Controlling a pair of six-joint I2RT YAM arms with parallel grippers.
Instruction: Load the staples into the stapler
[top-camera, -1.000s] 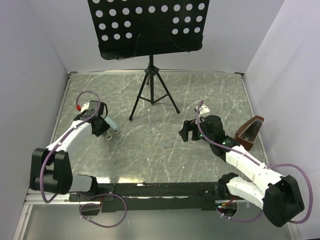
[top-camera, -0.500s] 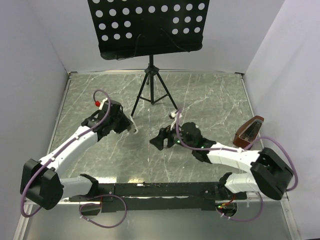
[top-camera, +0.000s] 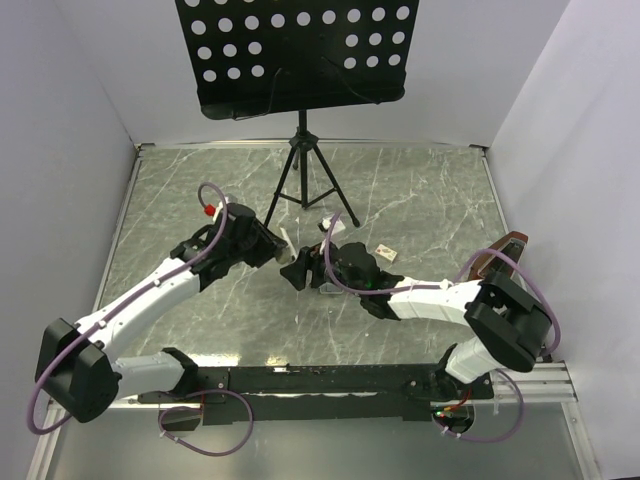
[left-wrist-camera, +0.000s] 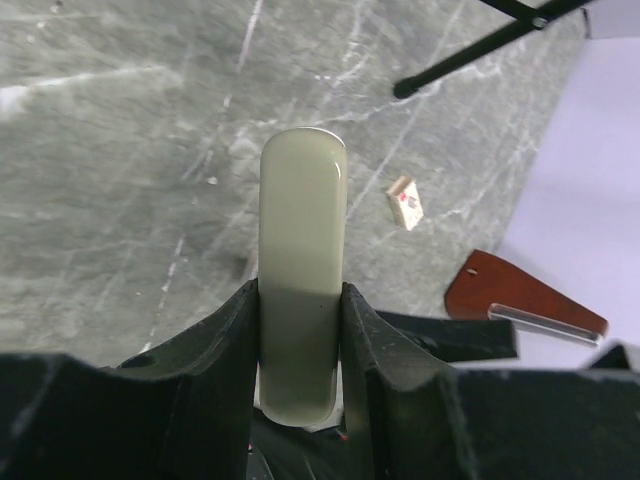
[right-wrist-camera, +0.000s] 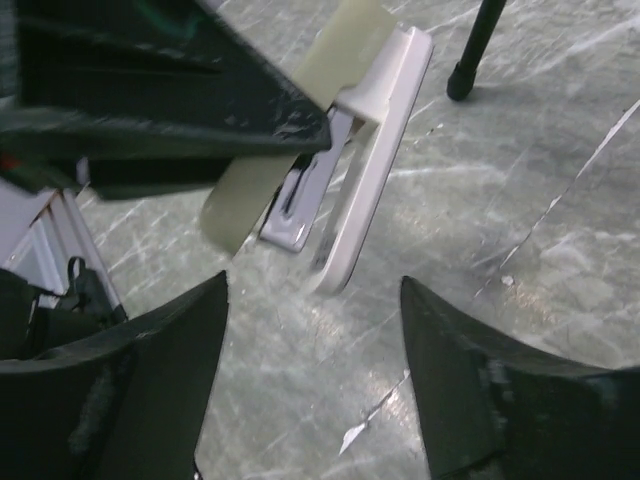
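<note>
My left gripper is shut on a pale cream stapler and holds it above the table; the stapler fills the gap between its fingers in the left wrist view. In the right wrist view the stapler hangs partly open, with its white base and metal channel showing. My right gripper is open and empty just below and in front of it, the fingers spread wide. The small staple box lies on the table to the right, and shows in the left wrist view. The silvery strip is partly hidden under my right gripper.
A brown metronome lies at the right edge and shows in the left wrist view. A music stand on a black tripod stands at the back centre, one foot close to the grippers.
Both arms have moved toward the table's centre. The left carried the stapler to the right; the right gripper came left and now sits just under the stapler.
</note>
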